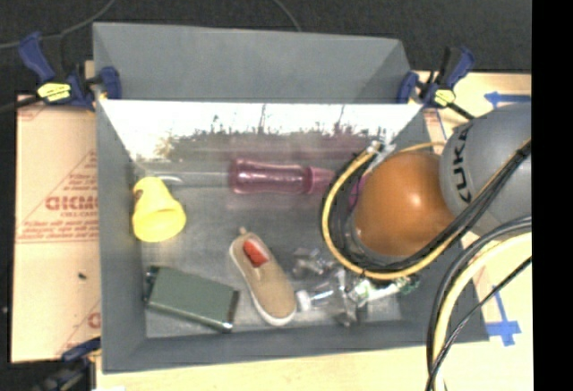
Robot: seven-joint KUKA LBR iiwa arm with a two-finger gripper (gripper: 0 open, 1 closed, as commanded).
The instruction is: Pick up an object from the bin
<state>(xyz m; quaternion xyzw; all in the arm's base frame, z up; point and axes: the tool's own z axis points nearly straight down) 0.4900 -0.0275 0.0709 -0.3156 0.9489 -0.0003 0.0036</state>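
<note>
Trouble from here would most likely come from how crowded the front right corner of the bin (251, 67) is. The gripper (333, 289) sits low there, beneath the arm's orange cover (398, 206), and its metal parts blur together on the bin floor. I cannot tell whether it is open or closed, and nothing can be seen held in it.

The nearest candidate is a small beige shoe (266, 284) with a red lining. It lies front and centre, with its toe end just beside the gripper. Whether the two are touching I cannot tell.

- **Glancing grasp:** the shoe lies at a slant and looks rounded and soft. My guess is that a grasp closing on the toe alone could slip off or spin the shoe away.
- **Closing on nothing:** if the gripper is beside the shoe and not over it, it may shut on nothing.
- **Wall contact:** the front and right walls are close, so a small sideways correction could scrape metal.
- **Snagging:** the cable loop (333, 201) around the cover hangs near the purple cylinder (273, 176) at the back and could catch it on the lift.

The yellow cup (158, 211) and the dark green case (191, 298) lie well apart to the left and look safe.
</note>
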